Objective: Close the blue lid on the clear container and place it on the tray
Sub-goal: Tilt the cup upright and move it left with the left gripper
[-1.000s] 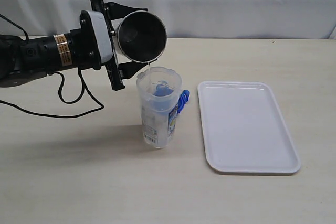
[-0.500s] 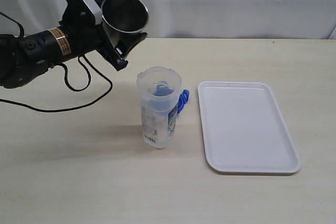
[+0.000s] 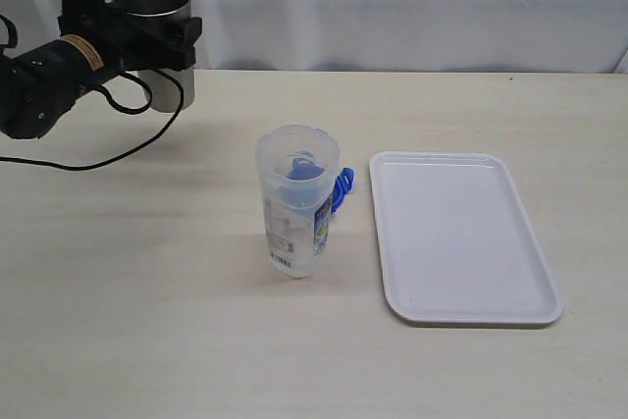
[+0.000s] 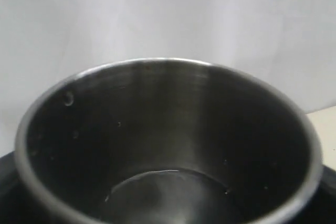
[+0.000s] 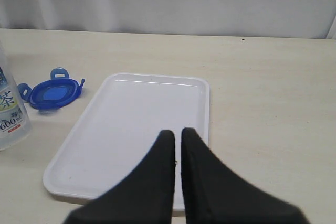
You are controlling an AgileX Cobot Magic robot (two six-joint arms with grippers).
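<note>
Pale wood-grain laminate covers the bench (image 3: 147, 340), and a creased white curtain (image 3: 442, 7) hangs behind it. At far left the left hand (image 3: 162, 36), black and trailing a thin black cable (image 3: 118, 149), is spread wide around a grey stainless-steel tumbler (image 3: 175, 90). The tumbler is held upright in the air near the bench's back edge, and its brushed inner wall is speckled with droplets. Mid-bench stands the tall clear plastic container (image 3: 296, 203), round-mouthed and uncovered, with a blue-and-white label and a barcode sticker. The round scalloped blue plastic lid (image 5: 52, 92) lies flat on the bench just behind it, beside but apart from the flat white rectangular plastic tray (image 3: 461, 237), which is smooth, round-cornered and low-rimmed. The right hand (image 5: 177, 135) hangs near the tray, its tapered black fingers pressed together with nothing between them. A second ago the tumbler was tipped over the container's mouth. Now it is drawn back and level, while container, lid and tray sit as before.
</note>
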